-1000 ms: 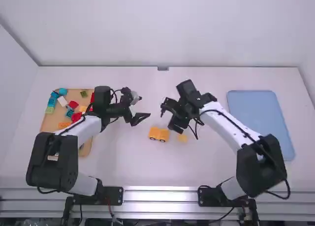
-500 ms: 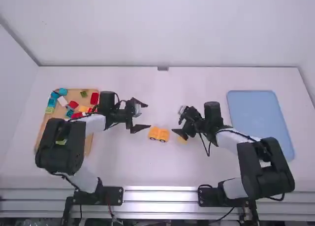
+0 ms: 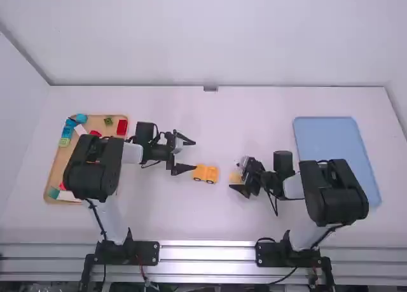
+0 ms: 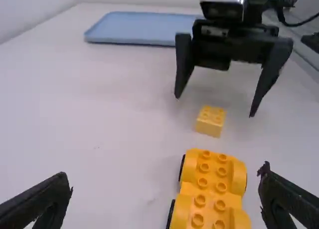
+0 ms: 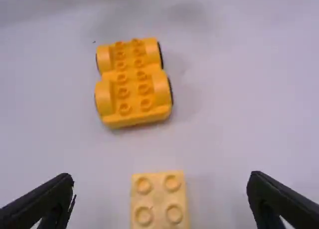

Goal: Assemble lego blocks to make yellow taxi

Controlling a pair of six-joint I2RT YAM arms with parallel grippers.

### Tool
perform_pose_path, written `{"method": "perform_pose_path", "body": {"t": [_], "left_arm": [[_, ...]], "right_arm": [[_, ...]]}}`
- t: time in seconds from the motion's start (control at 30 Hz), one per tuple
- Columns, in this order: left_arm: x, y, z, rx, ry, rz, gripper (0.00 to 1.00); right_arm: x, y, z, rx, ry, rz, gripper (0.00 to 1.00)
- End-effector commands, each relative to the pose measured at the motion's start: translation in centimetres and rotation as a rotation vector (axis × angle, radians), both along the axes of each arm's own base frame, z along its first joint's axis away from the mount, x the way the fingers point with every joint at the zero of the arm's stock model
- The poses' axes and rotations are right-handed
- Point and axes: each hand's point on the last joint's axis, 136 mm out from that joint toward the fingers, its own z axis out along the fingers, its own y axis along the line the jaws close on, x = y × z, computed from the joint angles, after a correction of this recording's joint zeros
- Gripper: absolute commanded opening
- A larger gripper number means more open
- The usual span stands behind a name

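Jaws apart on left gripper [image 4: 165, 173] and right gripper [image 5: 160, 183]! The yellow block [image 5: 158, 200] looks light, rigid; pinch 2 opposite sides, below its 4 studs [image 5: 172, 182].

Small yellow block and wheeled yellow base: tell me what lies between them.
A strip of bare white table separates the small block from the wheeled base; both wrist views show this gap.
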Motion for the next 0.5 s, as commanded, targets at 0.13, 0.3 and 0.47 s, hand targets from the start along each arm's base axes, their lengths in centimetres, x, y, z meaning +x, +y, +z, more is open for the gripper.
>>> {"method": "perform_pose_path", "body": {"t": [0.13, 0.3, 0.47], "left_arm": [[-0.9, -0.6, 0.1, -0.032, 0.001, -0.04, 0.99], [-1.0, -0.6, 0.1, -0.032, 0.008, -0.041, 0.99], [-1.3, -0.8, 0.0, -0.029, 0.023, -0.046, 1.0]], "right_arm": [[-0.4, -0.2, -1.5, -0.003, 0.009, 0.032, 0.62], [0.1, -0.1, -2.6, -0.004, 0.043, 0.035, 0.56], [0.5, 0.0, -2.8, -0.003, 0.043, 0.037, 0.35]]}}
